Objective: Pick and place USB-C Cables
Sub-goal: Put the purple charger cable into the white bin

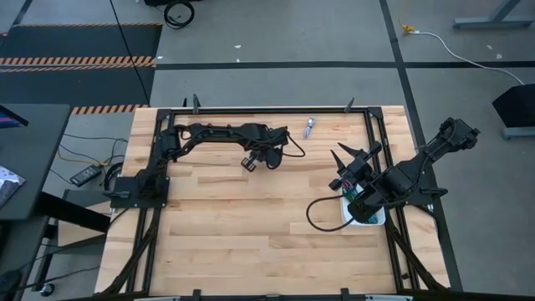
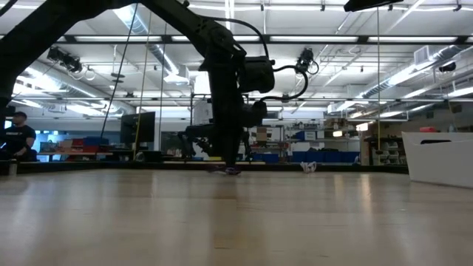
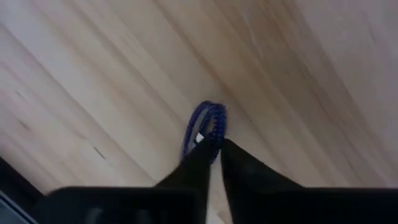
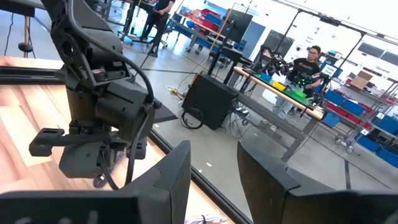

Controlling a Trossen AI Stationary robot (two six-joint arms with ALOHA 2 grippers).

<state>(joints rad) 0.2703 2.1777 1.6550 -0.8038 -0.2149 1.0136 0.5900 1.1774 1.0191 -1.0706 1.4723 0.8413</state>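
Observation:
My left gripper (image 1: 249,162) reaches down to the middle of the table's far half and is shut on the dark purple USB-C cable (image 3: 202,124), a small coiled bundle. The silvery lilac cable (image 1: 309,127) lies alone on the wood near the far edge, and the low view also shows this lilac cable (image 2: 309,167). The white tray (image 1: 372,221) sits by the right edge under my right arm, with green and teal cords showing in it. My right gripper (image 4: 213,171) hangs open above the table, just beyond the tray. My left gripper pinches the dark purple cable's loop at its near end (image 3: 211,138) between the two fingertips (image 3: 198,155), coming from above and pointing down. The rest of the loop sticks out past the tips. Whether it rests on the wood or hangs just above it, I cannot tell.
Black frame rails run along the table's far edge (image 1: 267,109) and both sides. The wood between the two arms and toward the near edge is bare. People and benches show in the room behind, away from the table.

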